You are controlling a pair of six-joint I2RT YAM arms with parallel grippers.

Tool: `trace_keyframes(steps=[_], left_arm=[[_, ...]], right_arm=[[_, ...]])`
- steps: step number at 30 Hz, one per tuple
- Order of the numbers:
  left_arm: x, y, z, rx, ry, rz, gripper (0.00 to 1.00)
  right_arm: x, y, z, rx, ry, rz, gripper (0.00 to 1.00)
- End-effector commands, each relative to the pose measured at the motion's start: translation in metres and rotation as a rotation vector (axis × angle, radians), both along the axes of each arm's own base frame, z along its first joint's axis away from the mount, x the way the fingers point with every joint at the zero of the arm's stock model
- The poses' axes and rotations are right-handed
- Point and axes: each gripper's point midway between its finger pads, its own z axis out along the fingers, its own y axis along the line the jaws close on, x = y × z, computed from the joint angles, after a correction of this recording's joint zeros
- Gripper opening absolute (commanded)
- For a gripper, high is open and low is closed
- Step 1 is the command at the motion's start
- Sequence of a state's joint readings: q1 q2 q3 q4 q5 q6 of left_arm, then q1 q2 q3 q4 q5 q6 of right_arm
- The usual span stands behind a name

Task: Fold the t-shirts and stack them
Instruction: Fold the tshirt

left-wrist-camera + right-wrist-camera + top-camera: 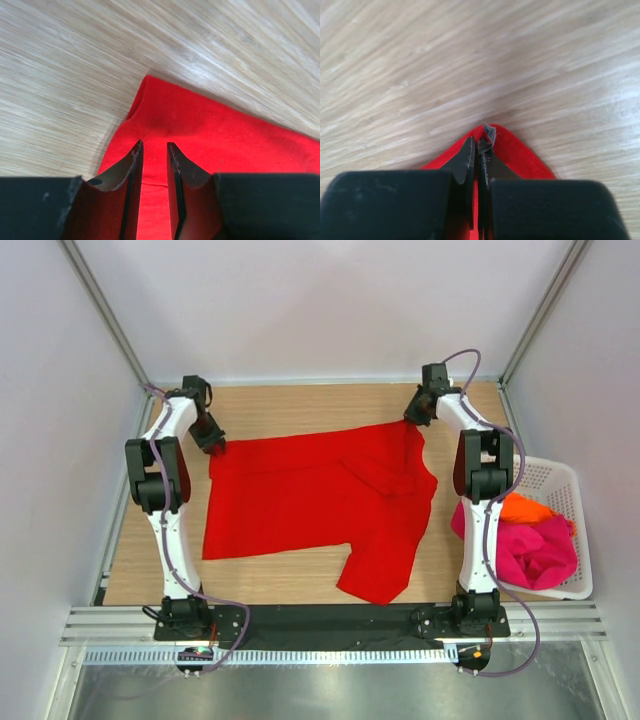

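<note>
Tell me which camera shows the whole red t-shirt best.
Top external: the red t-shirt lies spread on the table, nearly its whole outline visible. Left wrist shows only one corner under the left pincer; right wrist shows just a tip pinched in the shut right pincer.

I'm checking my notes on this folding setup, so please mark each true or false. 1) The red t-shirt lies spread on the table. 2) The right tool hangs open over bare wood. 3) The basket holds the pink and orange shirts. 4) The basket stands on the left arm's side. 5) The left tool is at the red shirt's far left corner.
1) The red t-shirt lies spread on the table: true.
2) False: the right tool is shut on the red t-shirt's far right corner.
3) The basket holds the magenta-pink t-shirt and the orange t-shirt: true.
4) False: the basket stands beside the right arm.
5) The left tool is at the far left corner: true.
</note>
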State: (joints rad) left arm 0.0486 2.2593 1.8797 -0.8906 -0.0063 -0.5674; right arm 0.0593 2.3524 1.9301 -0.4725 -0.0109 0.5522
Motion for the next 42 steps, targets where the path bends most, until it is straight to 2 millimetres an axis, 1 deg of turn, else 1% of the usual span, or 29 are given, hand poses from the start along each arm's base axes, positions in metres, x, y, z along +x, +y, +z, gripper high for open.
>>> trace_keyframes(steps=[1,5,6,7,9,11,12,14,16,17,18,20,22,23,24,26,27,28,29,30,31,32,33,35,36,37,38,39,42], left_arm=[[0.019,0.002,0.035,0.002,-0.106,0.012,0.26],[0.026,-0.009,0.014,-0.07,-0.09,0.004,0.27],[0.026,-0.011,0.001,-0.077,-0.065,0.002,0.27],[0.026,-0.012,-0.005,-0.083,-0.051,0.001,0.27],[0.032,-0.01,-0.016,-0.075,-0.046,0.007,0.27],[0.036,-0.005,-0.021,-0.065,-0.044,0.013,0.27],[0.043,-0.003,-0.016,-0.065,-0.061,0.019,0.27],[0.045,0.002,-0.019,-0.06,-0.054,0.025,0.27],[0.053,0.01,-0.01,-0.044,-0.079,0.03,0.27],[0.056,0.012,-0.003,-0.037,-0.091,0.032,0.28],[0.054,0.012,0.003,-0.03,-0.088,0.02,0.31],[0.055,0.011,0.025,-0.034,-0.12,0.014,0.33],[0.045,0.008,0.031,-0.045,-0.117,0.017,0.35],[0.044,0.007,0.054,-0.042,-0.165,0.017,0.36],[0.039,0.007,0.059,-0.037,-0.17,0.017,0.37],[0.028,0.007,0.067,-0.018,-0.173,0.014,0.38],[0.024,0.006,0.086,-0.011,-0.203,0.013,0.38],[0.018,0.007,0.092,-0.007,-0.202,0.006,0.38],[0.011,0.002,0.094,-0.004,-0.192,-0.004,0.38],[0.0,0.0,0.104,0.001,-0.203,-0.012,0.38],[-0.008,-0.01,0.103,-0.001,-0.194,-0.04,0.38],[-0.015,-0.016,0.107,-0.004,-0.198,-0.053,0.38],[-0.034,-0.023,0.104,-0.009,-0.176,-0.07,0.36],[-0.05,-0.046,0.105,-0.028,-0.184,-0.113,0.35],[-0.074,-0.062,0.085,-0.044,-0.126,-0.147,0.35],[-0.082,-0.071,0.096,-0.059,-0.158,-0.163,0.34],[-0.09,-0.082,0.092,-0.084,-0.158,-0.178,0.34],[-0.105,-0.095,0.083,-0.095,-0.13,-0.206,0.34],[-0.121,-0.113,0.082,-0.107,-0.122,-0.258,0.34]], right_arm=[[0.034,-0.006,0.037,-0.016,-0.141,-0.026,0.01],[0.045,-0.005,0.03,-0.003,-0.156,-0.027,0.02],[0.049,-0.003,0.029,-0.004,-0.165,-0.024,0.02],[0.05,0.005,0.028,0.027,-0.165,0.002,0.02],[0.059,0.012,0.036,0.036,-0.193,0.018,0.03],[0.063,0.018,0.033,0.036,-0.195,0.03,0.04],[0.07,0.018,0.043,0.034,-0.221,0.027,0.04],[0.072,0.017,0.04,0.02,-0.202,0.014,0.05],[0.074,0.015,0.06,0.012,-0.201,-0.001,0.09],[0.074,0.009,0.061,-0.015,-0.191,-0.023,0.18],[0.072,0.002,0.076,-0.04,-0.189,-0.04,0.23],[0.067,-0.005,0.089,-0.06,-0.184,-0.038,0.35],[0.052,-0.016,0.109,-0.086,-0.164,-0.046,0.42],[0.044,-0.02,0.114,-0.105,-0.151,-0.046,0.49],[0.028,-0.024,0.127,-0.129,-0.126,-0.048,0.51],[0.01,-0.024,0.135,-0.144,-0.097,-0.026,0.55],[-0.007,-0.021,0.12,-0.15,-0.034,-0.008,0.56],[-0.018,-0.016,0.141,-0.139,-0.059,0.014,0.56],[-0.028,-0.005,0.139,-0.144,-0.047,0.058,0.57],[-0.045,-0.001,0.119,-0.149,0.011,0.086,0.57],[-0.058,0.015,0.137,-0.152,-0.018,0.141,0.56],[-0.068,0.019,0.134,-0.155,-0.004,0.161,0.57],[-0.086,0.022,0.116,-0.16,0.049,0.172,0.57],[-0.108,0.035,0.125,-0.127,0.035,0.208,0.56],[-0.125,0.047,0.103,-0.115,0.073,0.239,0.55],[-0.133,0.052,0.097,-0.116,0.072,0.254,0.56],[-0.153,0.061,0.086,-0.091,0.095,0.3,0.55],[-0.156,0.076,0.081,-0.102,0.068,0.356,0.56],[-0.168,0.093,0.058,-0.137,0.101,0.454,0.56]])
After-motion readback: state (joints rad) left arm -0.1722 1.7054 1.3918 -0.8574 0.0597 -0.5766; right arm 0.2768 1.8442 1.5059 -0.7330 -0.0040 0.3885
